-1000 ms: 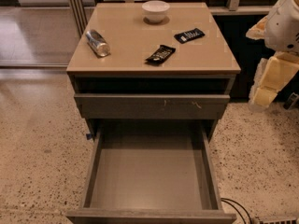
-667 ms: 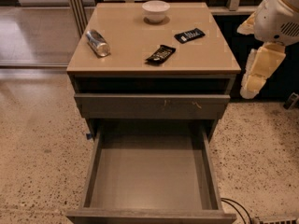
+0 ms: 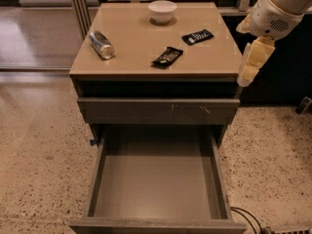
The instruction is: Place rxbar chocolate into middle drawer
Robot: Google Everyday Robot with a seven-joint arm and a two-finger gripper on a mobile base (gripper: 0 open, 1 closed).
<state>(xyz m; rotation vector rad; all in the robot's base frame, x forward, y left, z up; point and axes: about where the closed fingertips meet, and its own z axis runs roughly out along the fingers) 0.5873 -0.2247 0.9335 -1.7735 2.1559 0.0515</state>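
Note:
The rxbar chocolate [image 3: 167,56], a small crinkled black wrapper with gold-tan lettering, lies on the tan cabinet top [image 3: 136,57], near its middle and a little to the right. The middle drawer [image 3: 156,179] is pulled far out toward me below the cabinet, its bare flat bottom showing. My gripper [image 3: 246,74] hangs pointing down just off the cabinet's right front corner, above the level of the top. It is apart from the bar and to its right, and holds nothing that I can see.
A flatter black wrapper with white print [image 3: 197,36] lies right of the bar and further back. A white bowl [image 3: 162,10] stands at the back, and a silver can [image 3: 102,45] lies on its side at the left. A shut drawer front with pale scratches [image 3: 158,111] sits above the open drawer. Cables [image 3: 248,218] lie on the floor at lower right.
My arm and gripper have moved left and slightly down, from well right of the cabinet to just beside its right front corner. The things on top have not moved.

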